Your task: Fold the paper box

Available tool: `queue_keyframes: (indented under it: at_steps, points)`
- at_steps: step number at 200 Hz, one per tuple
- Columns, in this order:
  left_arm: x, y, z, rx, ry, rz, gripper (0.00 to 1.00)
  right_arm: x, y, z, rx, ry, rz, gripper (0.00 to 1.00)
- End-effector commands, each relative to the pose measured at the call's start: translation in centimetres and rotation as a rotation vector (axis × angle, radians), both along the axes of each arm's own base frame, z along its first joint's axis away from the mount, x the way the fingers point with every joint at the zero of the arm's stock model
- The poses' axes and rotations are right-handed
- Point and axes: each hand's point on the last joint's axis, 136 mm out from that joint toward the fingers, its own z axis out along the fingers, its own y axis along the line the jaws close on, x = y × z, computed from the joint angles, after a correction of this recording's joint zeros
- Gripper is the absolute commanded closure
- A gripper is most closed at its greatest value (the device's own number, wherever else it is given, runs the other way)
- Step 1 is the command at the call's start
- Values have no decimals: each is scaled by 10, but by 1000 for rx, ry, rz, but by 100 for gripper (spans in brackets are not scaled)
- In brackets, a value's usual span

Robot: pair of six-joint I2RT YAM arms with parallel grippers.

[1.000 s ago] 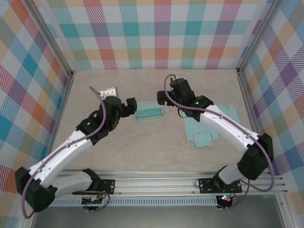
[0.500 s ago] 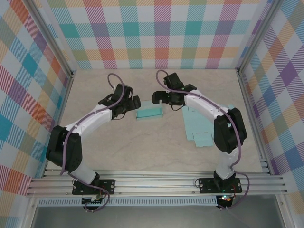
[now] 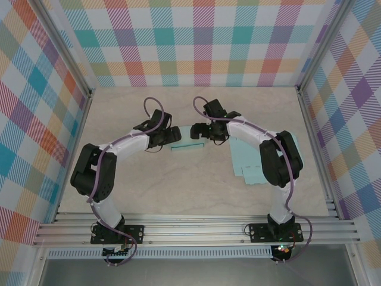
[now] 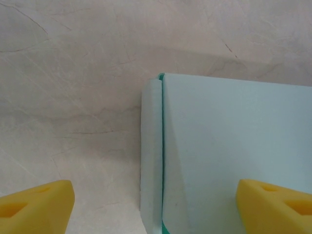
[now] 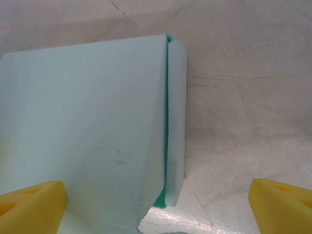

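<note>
The paper box [image 3: 189, 145] is a pale teal, partly folded shape lying mid-table. My left gripper [image 3: 174, 135] is at its left end and my right gripper [image 3: 198, 131] at its right end. In the left wrist view the box [image 4: 234, 146] has a narrow end flap [image 4: 151, 156] folded up; the left gripper [image 4: 156, 209] is open, its yellow fingertips [image 4: 34, 204] wide apart and clear of the paper. From the right wrist, the box [image 5: 83, 122] and its end flap [image 5: 176, 122] lie between the open right gripper's [image 5: 156, 207] fingertips [image 5: 282, 204], untouched.
Flat teal paper sheets [image 3: 256, 164] lie on the table to the right of the box, under the right arm. Checked walls [image 3: 190, 42] enclose the tabletop on three sides. A metal rail [image 3: 196, 229] runs along the near edge.
Both arms have reached forward and swung inward, bringing the grippers down to the two ends of the box. The box has stayed in place.
</note>
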Motion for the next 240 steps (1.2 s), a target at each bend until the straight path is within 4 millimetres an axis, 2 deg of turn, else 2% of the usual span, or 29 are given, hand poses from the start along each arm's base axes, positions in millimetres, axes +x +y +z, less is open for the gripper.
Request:
queue_keyframes:
  at_steps: [1,50,71,102,122,148,180,183,220,240]
  points:
    - [-2,7,-19,-6,30,29,17,-2,-2,-18,3,23,-1,7]
    - [-7,10,-46,7,79,41,21,-11,-3,-41,-6,71,5,11]
    - [-8,10,-52,4,91,37,26,-15,-5,-45,-3,83,1,11]
    - [-9,8,-55,-36,102,17,40,-19,-3,-37,26,78,9,11]
    - [-10,4,-53,-81,118,-28,43,-20,0,-26,66,64,22,10]
    - [-11,4,-49,-83,142,-82,52,-14,1,-16,184,68,18,10]
    - [-8,12,-49,-66,154,-103,72,-6,2,-16,370,121,-10,12]
    - [-14,15,-53,-60,183,-103,74,-5,2,-15,384,123,-11,12]
    - [-12,17,-60,-104,218,-130,87,0,13,-15,497,138,16,13]
    - [-12,18,-62,-112,234,-148,91,2,20,-12,536,141,36,14]
